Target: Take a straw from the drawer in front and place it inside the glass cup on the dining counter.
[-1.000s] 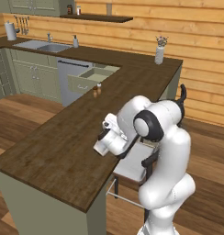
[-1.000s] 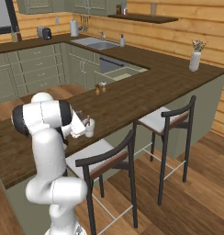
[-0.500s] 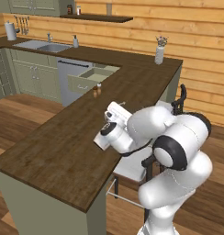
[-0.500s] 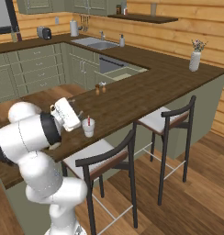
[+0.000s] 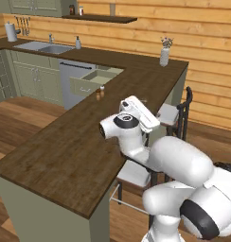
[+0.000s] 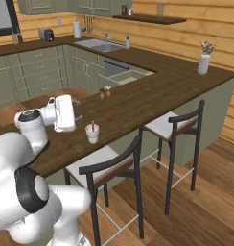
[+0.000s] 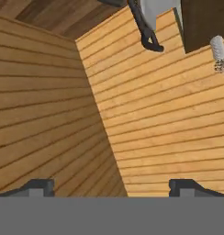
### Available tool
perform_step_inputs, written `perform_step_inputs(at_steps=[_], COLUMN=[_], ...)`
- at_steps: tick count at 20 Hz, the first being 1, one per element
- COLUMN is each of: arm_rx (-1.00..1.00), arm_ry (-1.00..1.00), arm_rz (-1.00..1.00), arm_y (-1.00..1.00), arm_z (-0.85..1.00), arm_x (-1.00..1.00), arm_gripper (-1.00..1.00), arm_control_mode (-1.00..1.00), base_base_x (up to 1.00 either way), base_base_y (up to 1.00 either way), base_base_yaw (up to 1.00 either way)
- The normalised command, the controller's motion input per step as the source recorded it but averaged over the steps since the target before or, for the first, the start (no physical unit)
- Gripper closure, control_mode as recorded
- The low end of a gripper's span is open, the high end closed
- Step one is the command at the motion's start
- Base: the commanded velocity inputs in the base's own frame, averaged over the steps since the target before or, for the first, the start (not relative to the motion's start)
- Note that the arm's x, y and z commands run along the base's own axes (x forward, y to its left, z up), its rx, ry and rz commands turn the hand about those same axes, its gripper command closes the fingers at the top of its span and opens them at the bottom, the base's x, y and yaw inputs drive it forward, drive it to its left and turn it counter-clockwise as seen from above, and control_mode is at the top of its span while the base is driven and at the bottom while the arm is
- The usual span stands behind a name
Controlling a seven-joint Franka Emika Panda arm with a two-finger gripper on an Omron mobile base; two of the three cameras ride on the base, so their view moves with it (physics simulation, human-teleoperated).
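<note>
The glass cup [image 6: 92,134] stands near the front edge of the dark wood dining counter [image 6: 138,103], and the pinkish-red straw [image 6: 93,126] sticks up out of it. My gripper [image 6: 76,109] hovers above the counter just left of the cup, apart from it. It is open and empty, its fingertips [image 7: 39,186] far apart as it faces the plank wall. From the left base camera the gripper [image 5: 148,109] hangs over the dining counter [image 5: 65,151] and my arm hides the cup. Farther back, the sage-green drawer [image 5: 91,81] [image 6: 128,79] stands pulled out.
Two tiny brown shakers [image 6: 105,91] sit mid-counter, and a white vase with flowers [image 6: 204,61] [image 5: 164,55] stands at the far end. Two dark bar stools [image 6: 172,126] line the counter's right side. A sink [image 5: 44,47] lies on the back counter.
The hand has drawn back from above the glass cup, moving left and up while rolling over. The straw stays in the cup. The jaws have stayed wide.
</note>
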Motion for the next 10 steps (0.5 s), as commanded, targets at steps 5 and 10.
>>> perform_step_inputs(at_steps=[5,10], arm_rx=[1.00,1.00], arm_ry=[-0.06,-0.11], arm_rz=[-0.27,-0.23], arm_y=[-0.09,-0.09], arm_z=[-0.09,-0.13], arm_x=[-1.00,-0.97], arm_gripper=[-1.00,-1.00], arm_control_mode=[-1.00,-1.00], base_base_x=[0.00,0.00], base_base_y=[0.00,0.00], base_base_yaw=[0.00,0.00])
